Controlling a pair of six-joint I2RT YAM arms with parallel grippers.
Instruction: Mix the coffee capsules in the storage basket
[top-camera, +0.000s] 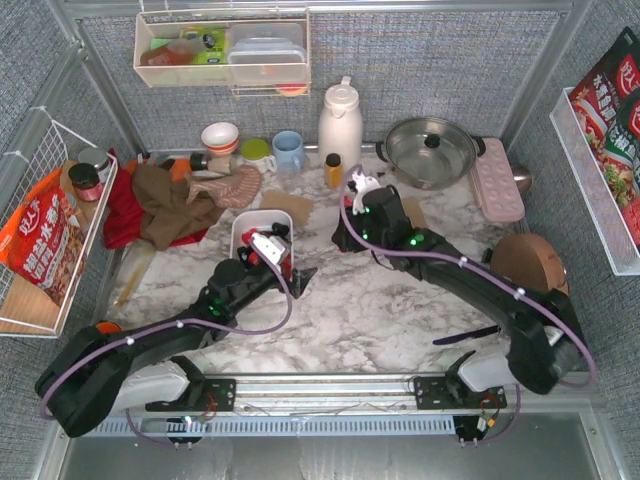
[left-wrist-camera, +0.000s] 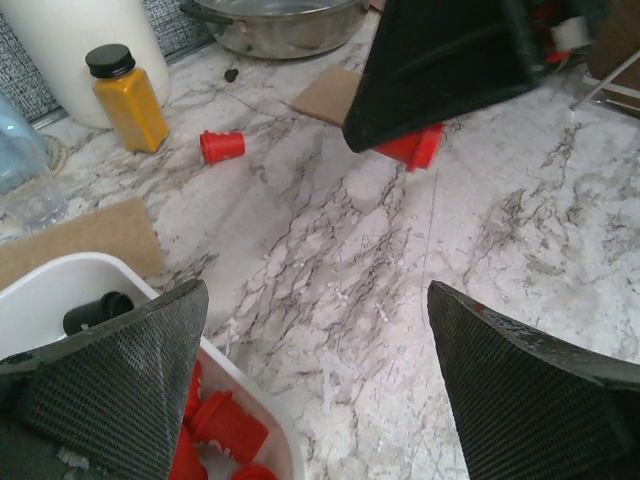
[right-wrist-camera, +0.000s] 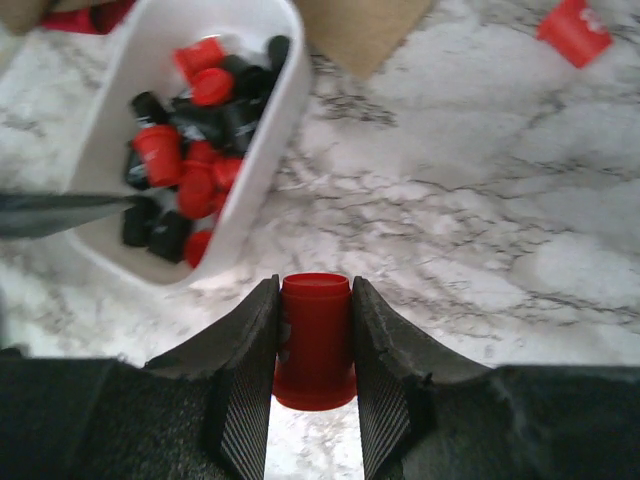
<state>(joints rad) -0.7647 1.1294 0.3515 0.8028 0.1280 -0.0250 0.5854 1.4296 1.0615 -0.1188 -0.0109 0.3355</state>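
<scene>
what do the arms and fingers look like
Both the left arm and right arm are chunky black links with pale grey base housings, green lights at the joints, and a lilac cable clipped along each. The left fingers are black tapered wedges with cross-hatched texture; the right fingers show ribbed inner faces.

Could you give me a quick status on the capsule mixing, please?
Right gripper shut on a red capsule, beside the storage basket. Left gripper open over the basket's rim. A second red capsule loose by the yellow bottle.
</scene>
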